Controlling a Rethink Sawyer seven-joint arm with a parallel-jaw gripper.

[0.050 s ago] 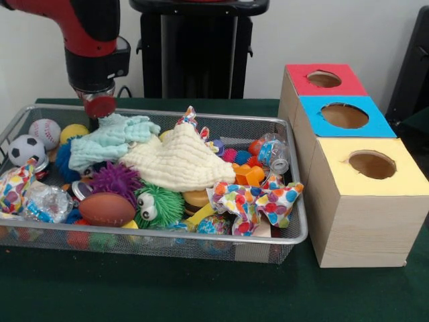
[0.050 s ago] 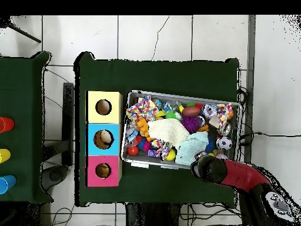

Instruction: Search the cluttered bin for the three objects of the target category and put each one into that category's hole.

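A wire mesh bin (image 1: 289, 176) holds a heap of toys and cloths. At its left end lie a baseball (image 1: 44, 132), a soccer ball (image 1: 25, 149) and a yellow ball (image 1: 74, 131). A brown football (image 1: 106, 209), a purple spiky ball (image 1: 117, 180) and a green furry toy with eyes (image 1: 159, 204) sit at the front. A cream cloth (image 1: 179, 161) and a light blue cloth (image 1: 110, 141) cover the middle. My gripper (image 1: 99, 107) reaches down behind the blue cloth's far left corner, by the bin's rim; from overhead the gripper (image 2: 199, 166) is at the bin (image 2: 130, 162) edge.
Three wooden boxes stand beside the bin, each with a round hole: red top (image 1: 324, 79), blue top (image 1: 344, 115), yellow top (image 1: 372, 164). A polka-dot cloth (image 1: 255, 201) and an orange toy (image 1: 248, 174) lie at the bin's right end. Coloured cups (image 2: 4, 125) stand on a separate table.
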